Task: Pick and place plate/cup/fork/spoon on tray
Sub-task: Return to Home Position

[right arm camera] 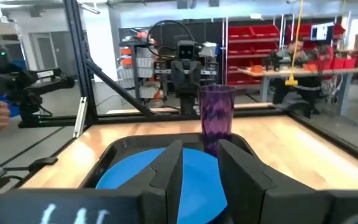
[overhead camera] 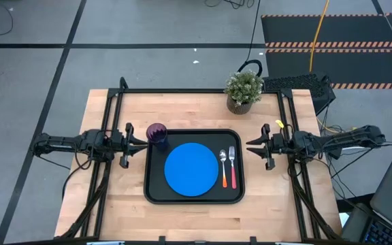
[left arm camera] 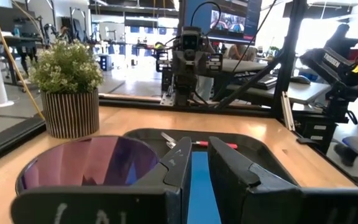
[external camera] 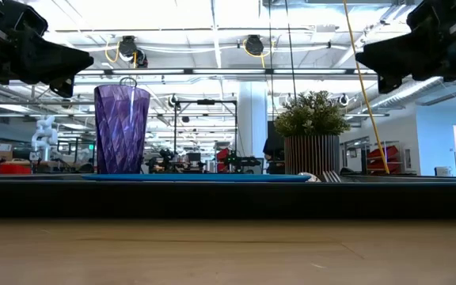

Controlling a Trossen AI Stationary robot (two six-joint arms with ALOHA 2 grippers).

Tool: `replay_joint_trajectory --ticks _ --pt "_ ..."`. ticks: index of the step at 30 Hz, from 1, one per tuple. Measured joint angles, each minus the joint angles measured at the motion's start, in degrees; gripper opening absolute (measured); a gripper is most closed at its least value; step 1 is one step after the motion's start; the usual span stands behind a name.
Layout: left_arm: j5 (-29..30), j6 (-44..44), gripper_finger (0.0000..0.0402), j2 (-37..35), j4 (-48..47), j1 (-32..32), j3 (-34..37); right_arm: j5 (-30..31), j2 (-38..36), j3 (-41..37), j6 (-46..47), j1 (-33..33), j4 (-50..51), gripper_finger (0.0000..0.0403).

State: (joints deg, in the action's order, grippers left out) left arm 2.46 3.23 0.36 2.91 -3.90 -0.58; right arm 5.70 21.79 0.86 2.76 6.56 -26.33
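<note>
Four tableware items lie on the black tray: blue plate at centre; purple cup upright in the corner nearest the left gripper; spoon and fork side by side on the side facing the right gripper. Both grippers hover outside the tray, jaws slightly parted with a narrow gap, holding nothing. Potted plant stands beyond the tray.

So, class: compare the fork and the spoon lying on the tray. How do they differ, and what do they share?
The fork has a red handle; the spoon has an orange one. The fork ends in tines, the spoon in a rounded bowl. The fork lies nearer the tray's right rim, the spoon nearer the blue plate. Both have silver metal heads and lie flat, side by side, parallel, heads pointing the same way.
</note>
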Motion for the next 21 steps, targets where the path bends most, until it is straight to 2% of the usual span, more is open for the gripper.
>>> replay_joint_trajectory --ticks 4,16,21 --pt "-0.05 0.54 0.0056 0.00 -0.98 0.00 0.00 -3.02 -4.45 0.00 2.62 -1.99 5.96 0.0093" --pt "-0.05 1.79 0.0056 0.02 -1.07 0.00 -0.02 -2.99 -21.66 0.00 4.43 -2.18 22.83 0.0093" --pt "0.06 1.77 0.0056 0.00 -0.52 0.00 -0.02 -2.98 -21.59 0.26 5.16 -2.18 24.07 0.0093"
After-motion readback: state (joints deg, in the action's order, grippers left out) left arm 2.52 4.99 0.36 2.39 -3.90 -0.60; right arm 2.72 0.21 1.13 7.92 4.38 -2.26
